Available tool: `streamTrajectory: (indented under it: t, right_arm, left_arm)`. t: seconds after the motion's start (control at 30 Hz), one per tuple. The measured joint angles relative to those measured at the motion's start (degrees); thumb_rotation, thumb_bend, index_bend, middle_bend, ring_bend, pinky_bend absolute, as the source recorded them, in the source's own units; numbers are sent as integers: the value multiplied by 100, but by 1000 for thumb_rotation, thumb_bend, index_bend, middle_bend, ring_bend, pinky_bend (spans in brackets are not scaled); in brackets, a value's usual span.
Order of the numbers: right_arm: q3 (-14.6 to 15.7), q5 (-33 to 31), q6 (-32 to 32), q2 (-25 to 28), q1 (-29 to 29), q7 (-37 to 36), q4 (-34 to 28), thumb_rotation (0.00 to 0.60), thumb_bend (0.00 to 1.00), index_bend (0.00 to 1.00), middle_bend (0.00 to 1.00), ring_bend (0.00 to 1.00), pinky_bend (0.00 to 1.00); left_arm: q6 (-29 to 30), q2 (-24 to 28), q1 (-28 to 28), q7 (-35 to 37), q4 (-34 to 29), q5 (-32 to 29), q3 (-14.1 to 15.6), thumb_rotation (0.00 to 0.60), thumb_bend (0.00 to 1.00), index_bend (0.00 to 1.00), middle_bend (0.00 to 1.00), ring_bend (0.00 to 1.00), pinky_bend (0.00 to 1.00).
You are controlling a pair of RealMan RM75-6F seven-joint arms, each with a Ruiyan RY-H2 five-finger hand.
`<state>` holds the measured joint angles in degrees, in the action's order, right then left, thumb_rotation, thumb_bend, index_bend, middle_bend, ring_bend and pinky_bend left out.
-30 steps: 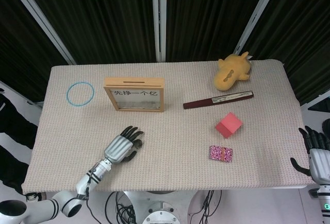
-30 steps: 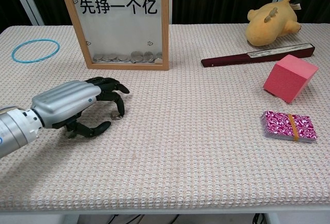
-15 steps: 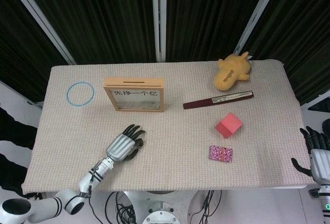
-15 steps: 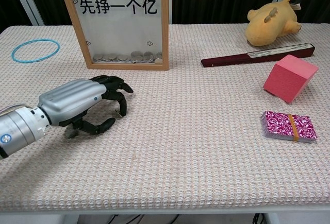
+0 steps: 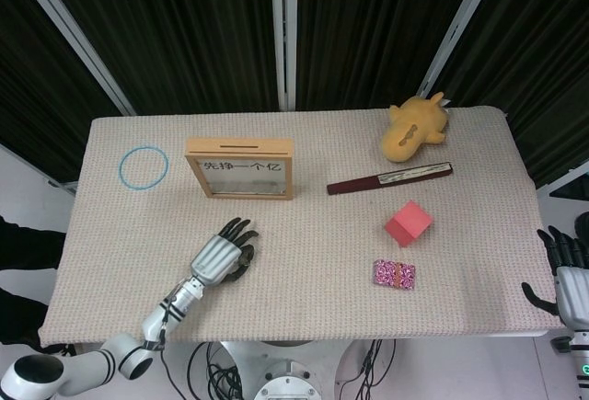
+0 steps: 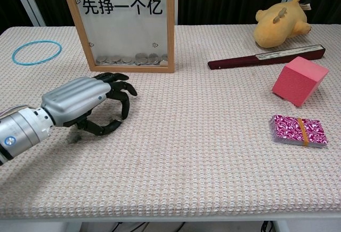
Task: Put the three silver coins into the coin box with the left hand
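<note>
left hand closing on a coin in front of the box

the left hand [image 6: 88, 106] is low over the table cloth [image 6: 202, 157], fingers curled down and inward with the tips near the weave, just in front of the wooden-framed coin box [image 6: 118, 21]. whether anything is pinched under there i cannot tell: a coin's silver edge shows between the thumb and finger tips, but the curl hides the spot beneath it. coins [image 6: 130, 59] do lie heaped along the bottom of the box behind its clear pane. in the head view the slot [image 5: 239, 146] sits along the top edge of the frame, so that is the target.

to do this well, i'd say get a firm thumb-and-finger pinch on the coin's edge before lifting, because a flat coin on knobbly cloth will slip. then rise clear of the frame, turn the coin edge-on to the slot, and release only when it is lined up.

the right hand [image 5: 563, 271] waits off the table's right edge, fingers spread and holding nothing. the blue ring [image 6: 36, 52], plush toy [image 6: 279, 21], folded fan [image 6: 266, 57], pink block [image 6: 299, 80] and card deck [image 6: 298, 130] all sit well apart.
</note>
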<state>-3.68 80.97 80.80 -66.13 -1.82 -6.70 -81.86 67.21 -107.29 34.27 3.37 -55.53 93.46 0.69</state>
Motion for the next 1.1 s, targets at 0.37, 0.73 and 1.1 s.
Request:
streamTrajectory:
  t: [0.37, 0.73, 1.1]
  right_arm:
    - [3, 8, 19, 19, 10, 45, -50, 600, 214, 0, 0, 0, 0]
    - [12, 2, -6, 45, 7, 78, -95, 600, 214, 0, 0, 0, 0]
    - [5, -7, -23, 62, -1, 65, -101, 600, 214, 0, 0, 0, 0]
  left_arm:
    - [384, -175, -29, -55, 427, 178, 47, 600, 307, 488, 212, 25, 85]
    - [488, -197, -42, -120, 491, 174, 34, 600, 365, 572, 216, 26, 91]
    - [593, -210, -37, 17, 447, 156, -14, 600, 432, 620, 247, 38, 96]
